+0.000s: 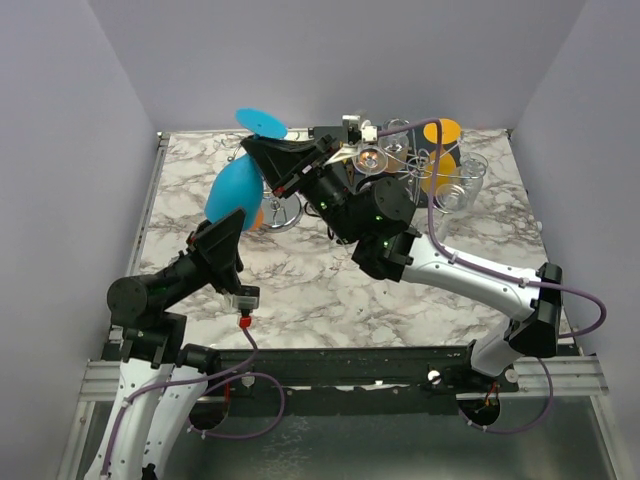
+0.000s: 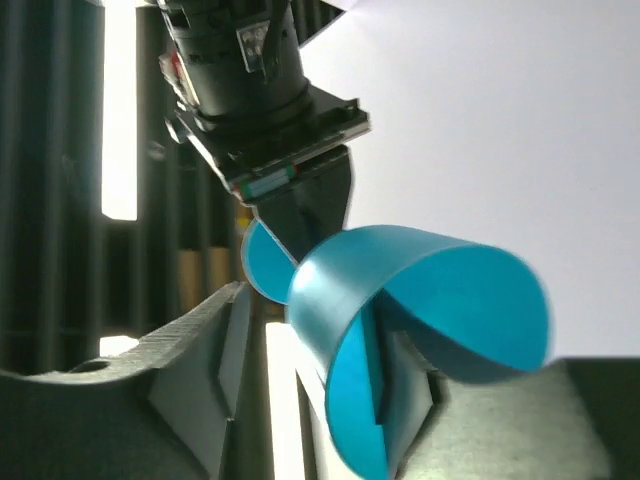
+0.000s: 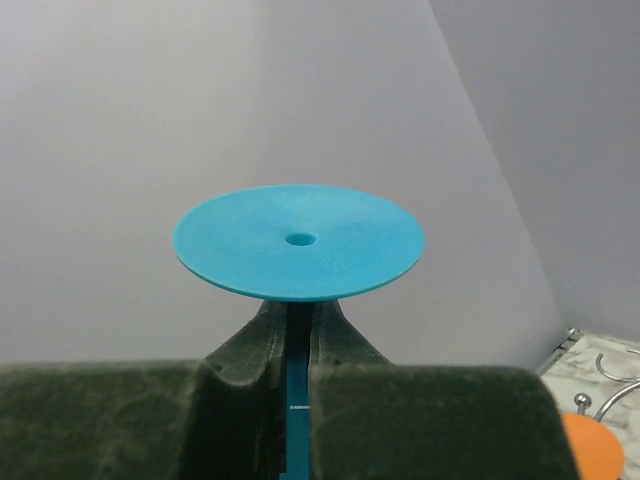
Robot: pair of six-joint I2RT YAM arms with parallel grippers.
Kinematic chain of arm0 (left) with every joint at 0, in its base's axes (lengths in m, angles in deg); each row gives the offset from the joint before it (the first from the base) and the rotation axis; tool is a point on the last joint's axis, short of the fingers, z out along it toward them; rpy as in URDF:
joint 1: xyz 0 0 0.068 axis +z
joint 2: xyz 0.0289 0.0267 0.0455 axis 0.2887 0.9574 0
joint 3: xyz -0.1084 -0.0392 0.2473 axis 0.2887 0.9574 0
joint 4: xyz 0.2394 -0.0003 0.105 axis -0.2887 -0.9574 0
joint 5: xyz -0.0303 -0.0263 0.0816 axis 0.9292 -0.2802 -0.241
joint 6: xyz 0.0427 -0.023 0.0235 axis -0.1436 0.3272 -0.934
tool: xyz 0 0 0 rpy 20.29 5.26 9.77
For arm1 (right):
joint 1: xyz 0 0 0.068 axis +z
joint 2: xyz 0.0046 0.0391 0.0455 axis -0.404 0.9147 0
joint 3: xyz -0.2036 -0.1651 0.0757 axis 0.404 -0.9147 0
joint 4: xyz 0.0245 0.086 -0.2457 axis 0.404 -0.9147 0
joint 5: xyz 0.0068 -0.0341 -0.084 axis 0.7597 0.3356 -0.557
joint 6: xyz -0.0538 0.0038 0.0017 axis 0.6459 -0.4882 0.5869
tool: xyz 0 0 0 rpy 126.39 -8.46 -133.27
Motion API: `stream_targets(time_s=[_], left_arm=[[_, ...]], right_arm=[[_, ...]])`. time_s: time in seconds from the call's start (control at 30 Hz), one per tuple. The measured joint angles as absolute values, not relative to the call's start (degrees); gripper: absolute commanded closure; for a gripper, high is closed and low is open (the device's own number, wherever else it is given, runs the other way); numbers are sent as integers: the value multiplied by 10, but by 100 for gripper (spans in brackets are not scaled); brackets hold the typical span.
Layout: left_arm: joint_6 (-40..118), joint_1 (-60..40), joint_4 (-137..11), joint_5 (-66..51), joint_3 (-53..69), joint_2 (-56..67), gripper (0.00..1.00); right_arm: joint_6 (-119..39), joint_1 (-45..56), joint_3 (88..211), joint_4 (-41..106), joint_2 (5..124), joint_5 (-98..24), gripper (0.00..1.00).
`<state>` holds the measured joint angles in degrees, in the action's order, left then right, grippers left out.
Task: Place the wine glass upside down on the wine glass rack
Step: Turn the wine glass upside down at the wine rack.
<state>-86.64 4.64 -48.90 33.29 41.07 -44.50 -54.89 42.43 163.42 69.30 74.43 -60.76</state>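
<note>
A blue wine glass [image 1: 232,190] hangs upside down above the table's far left, its round foot [image 1: 262,122] on top. My right gripper [image 1: 256,148] is shut on the thin stem [image 3: 296,400] just under the foot [image 3: 297,240]. My left gripper [image 1: 228,224] is below, at the bowl. In the left wrist view the bowl [image 2: 430,290] lies against one finger while the other finger [image 2: 215,340] stands clear of it, so the jaws are open. The wire wine glass rack [image 1: 402,150] stands at the far middle of the table.
On and around the rack are clear glasses [image 1: 462,185] and orange glasses [image 1: 442,130]. A chrome disc [image 1: 283,212] rests on the marble table [image 1: 300,290] under the blue glass. Grey walls close in the left, right and far sides.
</note>
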Motion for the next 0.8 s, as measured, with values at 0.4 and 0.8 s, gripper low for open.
stream_targets(time_s=[0.4,0.8], left_arm=[[-865,46,-679,297,403,-467,1],[-579,46,-813,275,230,-417,7]], right_arm=[[-348,414,1668,691,729,-602,99],[-228,413,1588,626,627,-598,99]])
